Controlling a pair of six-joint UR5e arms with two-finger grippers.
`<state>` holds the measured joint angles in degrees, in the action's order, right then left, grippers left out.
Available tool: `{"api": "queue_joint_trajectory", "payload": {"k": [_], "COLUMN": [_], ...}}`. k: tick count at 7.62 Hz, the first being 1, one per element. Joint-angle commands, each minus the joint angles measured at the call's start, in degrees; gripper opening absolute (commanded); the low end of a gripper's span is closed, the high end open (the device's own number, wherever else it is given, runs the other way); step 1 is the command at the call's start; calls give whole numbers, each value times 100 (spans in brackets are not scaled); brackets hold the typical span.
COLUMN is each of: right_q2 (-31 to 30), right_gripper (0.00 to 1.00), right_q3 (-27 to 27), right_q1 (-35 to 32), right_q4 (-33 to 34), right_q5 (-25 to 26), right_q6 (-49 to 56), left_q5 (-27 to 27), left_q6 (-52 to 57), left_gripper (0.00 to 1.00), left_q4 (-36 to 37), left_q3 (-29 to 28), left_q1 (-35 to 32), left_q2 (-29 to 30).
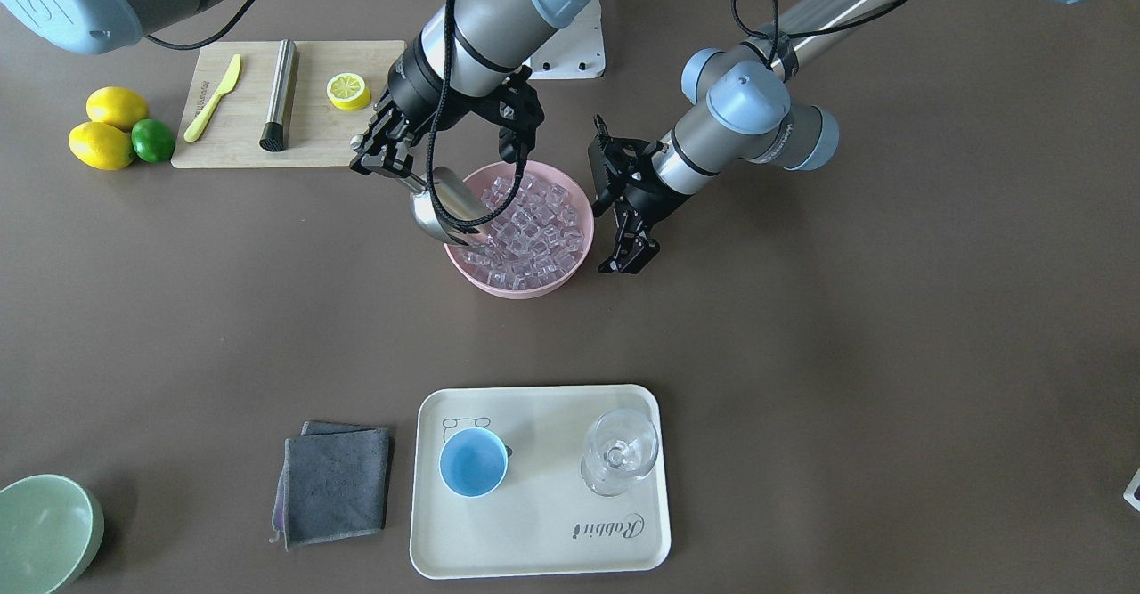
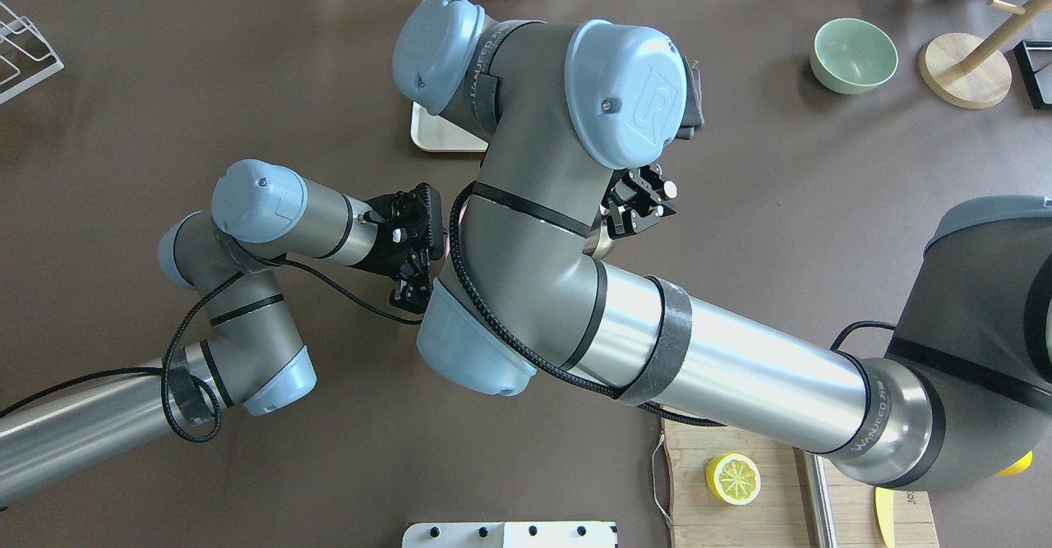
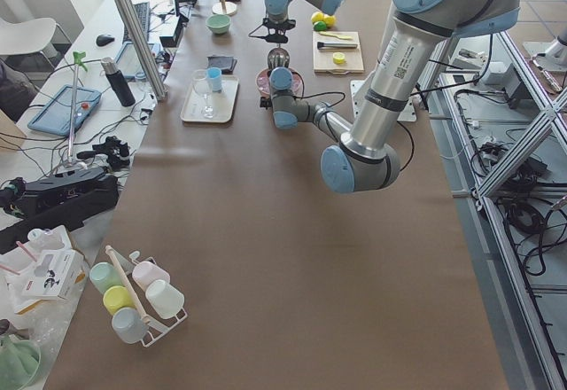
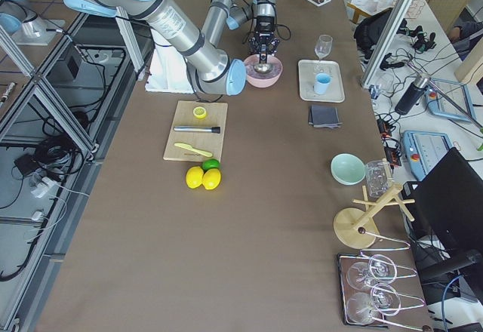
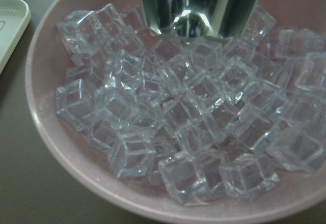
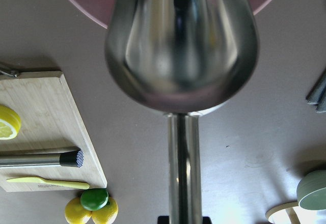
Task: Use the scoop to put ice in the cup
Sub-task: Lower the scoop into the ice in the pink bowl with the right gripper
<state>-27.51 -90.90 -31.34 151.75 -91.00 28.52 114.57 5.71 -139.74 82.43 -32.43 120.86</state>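
Note:
My right gripper (image 1: 385, 163) is shut on the handle of the silver scoop (image 1: 445, 211). The scoop's trough tilts down into the pink bowl (image 1: 570, 278), with its tip at the ice (image 1: 534, 229). The scoop fills the right wrist view (image 6: 181, 46). In the left wrist view its tip (image 5: 201, 5) rests against the clear ice cubes (image 5: 188, 117). I cannot tell if ice is inside the trough. My left gripper (image 1: 628, 257) hangs open and empty just beside the bowl. The light-blue cup (image 1: 473, 461) stands empty on the cream tray (image 1: 534, 532).
A clear stemmed glass (image 1: 619, 451) stands on the tray next to the cup. A grey cloth (image 1: 337, 484) and a pale green bowl (image 1: 44, 532) lie beyond it. A cutting board (image 1: 240, 144) holds a steel rod (image 1: 279, 95), a yellow knife and a lemon half. Lemons and a lime (image 1: 153, 141) lie beside the board.

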Motion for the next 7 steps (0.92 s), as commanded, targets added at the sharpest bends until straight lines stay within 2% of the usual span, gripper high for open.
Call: {"api": "queue_joint_trajectory", "payload": {"k": [1,4,7], "right_q2": [17,17,-53], "right_gripper": [0,0,0], "right_q3": [186,353,362], "right_q1": [225,234,234], "right_q4": [152,83,-364], "right_q5": [256,390,425], "right_q6": [-13,-39,-57], "left_q5": [4,4,4], "left_q6": [0,0,0], "left_gripper": [99,99,99], "left_q4": [0,0,0], "left_q3": [10,10,1], "left_q1": [0,-9,-9], "left_q2": [-10,-10,-10]}}
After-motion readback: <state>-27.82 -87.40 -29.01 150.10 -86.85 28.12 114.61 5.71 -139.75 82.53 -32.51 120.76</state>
